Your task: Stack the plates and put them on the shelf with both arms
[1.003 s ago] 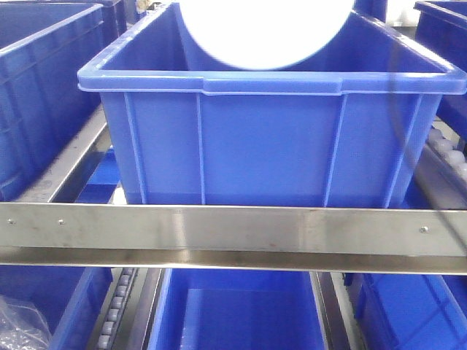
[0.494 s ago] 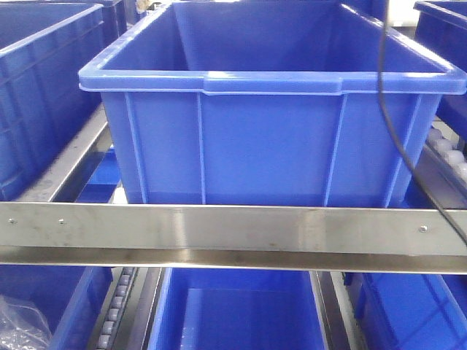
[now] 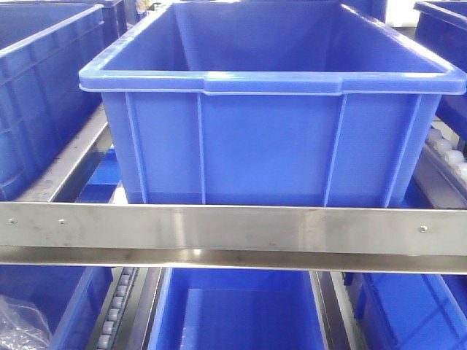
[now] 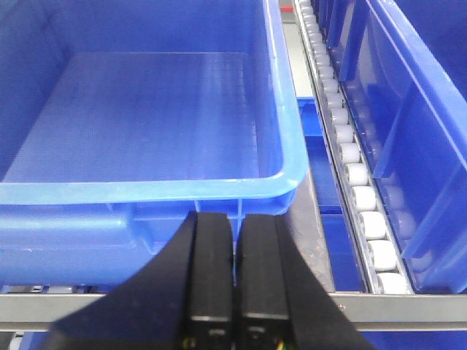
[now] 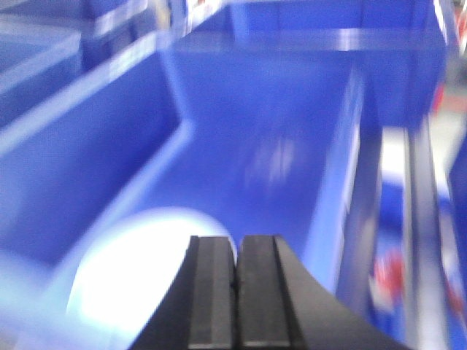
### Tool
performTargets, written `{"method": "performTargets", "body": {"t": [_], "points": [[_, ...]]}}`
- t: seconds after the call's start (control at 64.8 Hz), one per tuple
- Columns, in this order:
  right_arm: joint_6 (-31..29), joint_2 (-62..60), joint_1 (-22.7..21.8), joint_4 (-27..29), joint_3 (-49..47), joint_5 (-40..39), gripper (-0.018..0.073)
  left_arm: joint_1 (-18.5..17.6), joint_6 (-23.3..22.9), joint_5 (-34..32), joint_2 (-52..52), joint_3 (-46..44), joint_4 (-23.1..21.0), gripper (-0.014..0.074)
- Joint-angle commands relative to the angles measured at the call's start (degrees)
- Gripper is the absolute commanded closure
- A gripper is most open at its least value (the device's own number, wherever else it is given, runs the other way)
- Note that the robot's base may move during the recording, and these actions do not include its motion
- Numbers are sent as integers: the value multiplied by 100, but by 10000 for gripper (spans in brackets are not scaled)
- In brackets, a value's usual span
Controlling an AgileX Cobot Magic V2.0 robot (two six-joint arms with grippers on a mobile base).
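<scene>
One pale white plate (image 5: 131,277) shows, blurred, in the right wrist view, low on the left inside a blue crate (image 5: 248,146), just behind and left of my fingertips. My right gripper (image 5: 236,240) is shut, with no gap between its jaws. Whether it touches the plate I cannot tell. My left gripper (image 4: 235,219) is shut and empty held back in front of the middle blue crate (image 4: 146,109); no plate shows on that crate's visible floor. The shelf's steel front rail (image 3: 233,230) crosses the front view, where no plate or arm shows.
The middle crate (image 3: 233,146) sits on the rack between other blue crates at left (image 3: 36,95) and right (image 3: 445,44). White rollers (image 4: 357,175) run along its right side. More crates stand on the tier below (image 3: 233,313), and a plastic bag (image 3: 18,321) lies at the lower left.
Two seconds ago a white plate hung over the middle crate at the top of the front view. It left that view, a black cable passed on the right, and now neither shows.
</scene>
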Motion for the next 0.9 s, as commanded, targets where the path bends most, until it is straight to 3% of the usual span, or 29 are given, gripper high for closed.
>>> {"method": "performTargets", "body": {"t": [0.0, 0.309, 0.602, 0.88], "points": [[-62, -740, -33, -45, 88, 76, 506, 2, -17, -458, -2, -173, -44, 514], [-54, -2855, -33, -41, 385, 1027, 506, 2, -17, -458, -2, -173, -44, 514], [-54, -3229, -50, -46, 404, 1663, 506, 2, -17, -458, -2, -173, -44, 514], [-54, -3794, -1563, -41, 1595, 1082, 506, 2, -17, -496, -2, -173, -44, 514]]}}
